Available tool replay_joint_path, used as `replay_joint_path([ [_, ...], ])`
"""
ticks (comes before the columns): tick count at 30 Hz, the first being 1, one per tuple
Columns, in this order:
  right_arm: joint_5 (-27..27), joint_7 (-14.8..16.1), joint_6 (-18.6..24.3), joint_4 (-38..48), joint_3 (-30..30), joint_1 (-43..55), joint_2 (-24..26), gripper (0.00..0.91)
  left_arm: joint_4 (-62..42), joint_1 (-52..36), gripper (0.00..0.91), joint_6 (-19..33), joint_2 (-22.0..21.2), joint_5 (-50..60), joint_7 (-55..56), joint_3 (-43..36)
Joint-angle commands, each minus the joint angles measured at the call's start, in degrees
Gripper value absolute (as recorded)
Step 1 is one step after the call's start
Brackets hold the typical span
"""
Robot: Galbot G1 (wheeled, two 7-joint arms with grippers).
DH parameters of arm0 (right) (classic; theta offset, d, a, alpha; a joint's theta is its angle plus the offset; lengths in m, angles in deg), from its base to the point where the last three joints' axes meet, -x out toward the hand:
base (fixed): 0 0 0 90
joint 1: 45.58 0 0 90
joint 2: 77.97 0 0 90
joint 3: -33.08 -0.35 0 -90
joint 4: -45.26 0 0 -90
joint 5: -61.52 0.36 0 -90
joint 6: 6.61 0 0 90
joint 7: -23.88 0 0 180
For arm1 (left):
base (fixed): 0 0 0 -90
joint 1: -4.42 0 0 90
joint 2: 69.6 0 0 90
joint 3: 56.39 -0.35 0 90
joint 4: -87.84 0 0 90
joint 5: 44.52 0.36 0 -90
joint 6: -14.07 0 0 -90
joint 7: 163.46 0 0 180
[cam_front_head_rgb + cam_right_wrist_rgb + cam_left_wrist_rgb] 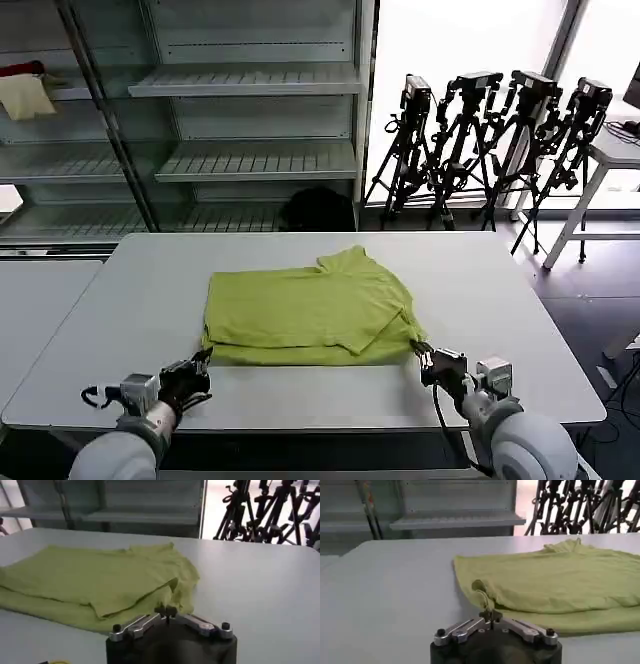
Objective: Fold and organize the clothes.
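Shirt point(310, 315) folded on desk point(520, 330); left gripper point(203, 357) pinches its 7 o'clock corner; right gripper point(419, 350) pinches its 5 o'clock corner.

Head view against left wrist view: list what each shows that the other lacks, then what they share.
Head view alone: the right gripper pinching the near right corner of the lime-green cotton T-shirt, and a pale cream cloth on a shelf. Left wrist view alone: a close look at the left gripper shut on a raised pinch of the shirt's near left corner. Shared: the folded shirt on the grey table, shelving and black tripods behind.
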Motion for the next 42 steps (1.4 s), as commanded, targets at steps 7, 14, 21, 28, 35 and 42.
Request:
replay_joint_path([
  [7, -0.2, -1.6, 0.0, -5.0, -2.5, -10.0, 1.7, 0.907, 11.9, 12.4, 0.907, -0.1, 0.0, 3.7, 8.4, 0.8],
  [14, 0.2, -4.3, 0.1, -4.8, -4.9, -12.4, 1.1, 0.907, 9.8, 11.3, 0.907, -0.1, 0.4, 3.7, 7.2, 1.9],
  [21, 1.2, -8.4, 0.1, -8.8, -7.1, -12.2, 1.1, 0.907, 13.3, 11.3, 0.907, -0.1, 0.9, 4.1, 6.9, 4.7],
  [28, 4.9, -9.7, 0.1, -10.6, -12.9, -10.9, 3.1, 0.907, 17.2, 10.0, 0.907, 0.0, 1.7, 4.0, 3.7, 6.5],
  [35, 3.4, -1.5, 4.3, 1.8, -7.8, 10.2, 2.6, 0.907, 8.7, -1.8, 0.907, 0.0, 2.3, -0.4, -1.8, 6.1],
  [42, 5.0, 3.3, 4.0, 20.1, 8.7, 35.6, -2.1, 0.907, -2.6, -13.6, 0.907, 0.0, 2.3, -3.9, -9.1, 4.1],
])
